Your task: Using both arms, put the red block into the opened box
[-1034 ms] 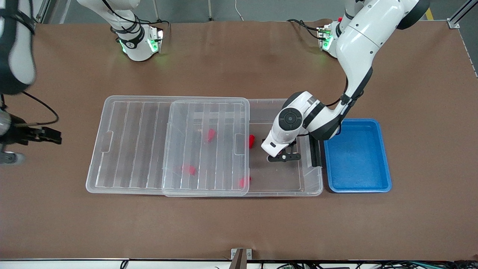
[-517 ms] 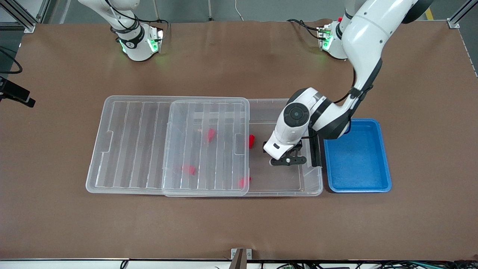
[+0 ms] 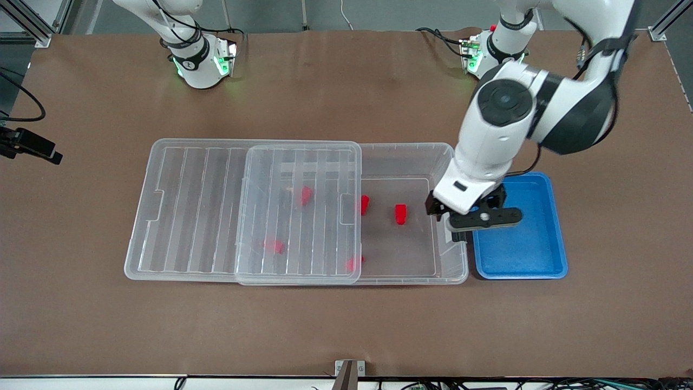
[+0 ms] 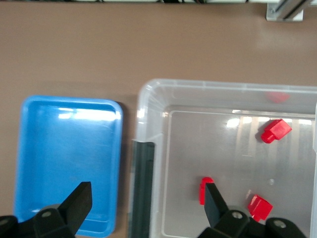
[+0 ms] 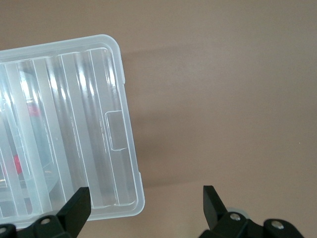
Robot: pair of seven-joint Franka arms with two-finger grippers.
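Item: red block (image 3: 400,214), newly dropped, lies in the box (image 3: 403,151) beside your risen left claw (image 3: 483,218), now released. Right claw (image 5: 143,218) released, waiting. Placement done.

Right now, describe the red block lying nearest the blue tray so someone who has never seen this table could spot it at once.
Find the clear box, its lid slid toward the right arm's end. On its uncovered floor, toward the blue tray, lies the red block. Unlike the other four red blocks, it lies clear of the lid and closest to the box's black handle.
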